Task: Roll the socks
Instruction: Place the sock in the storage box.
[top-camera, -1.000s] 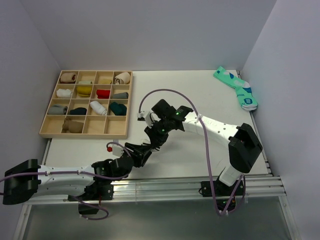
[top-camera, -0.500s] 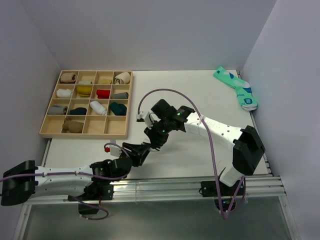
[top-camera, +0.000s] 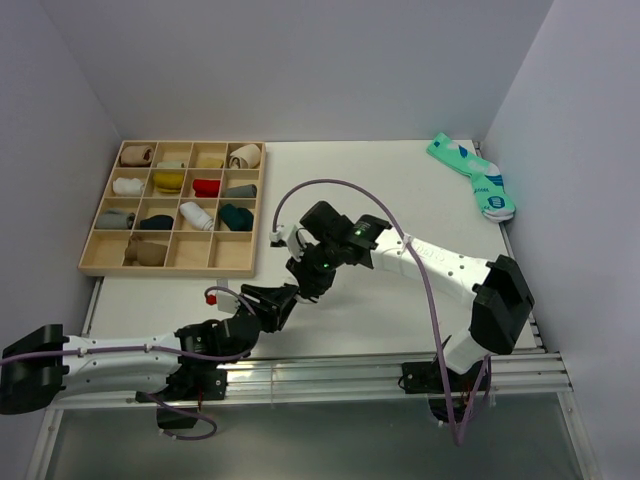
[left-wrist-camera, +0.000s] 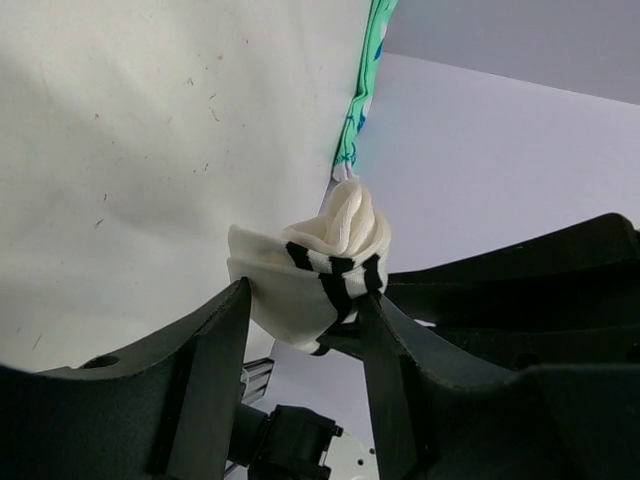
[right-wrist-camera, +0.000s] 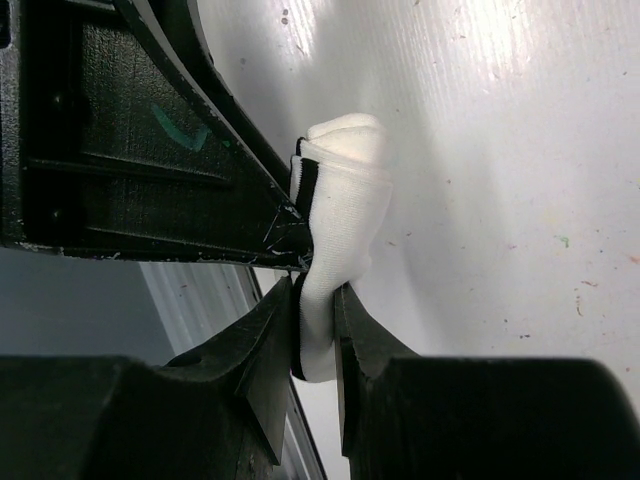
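- Top view: the wooden tray (top-camera: 165, 269) of sorted sock rolls sits on the white table (top-camera: 400, 190).
- The left gripper (top-camera: 283, 300) and right gripper (top-camera: 305, 283) meet tip to tip just off the tray's near right corner, toward the arm bases.
- What the right one holds is hidden between the fingers here.
- The teal pair (top-camera: 470, 175) lies flat, well apart from the tray, out past its far right corner by the side wall.
- Left wrist view: the left gripper (left-wrist-camera: 305, 297) is partly closed, and its two fingers (left-wrist-camera: 205, 365) stand open at a bunched white sock (left-wrist-camera: 300, 285).
- The sock's dark-striped cuff wraps the bundle, and a rolled cream end pokes out on top.
- The teal pair (left-wrist-camera: 358, 105) shows as a thin strip beyond it.
- Right wrist view: the right gripper (right-wrist-camera: 316, 312) is nearly closed, pinching the lower edge of the white sock (right-wrist-camera: 345, 215).
- The left gripper's dark finger (right-wrist-camera: 150, 130) touches the sock's other side.
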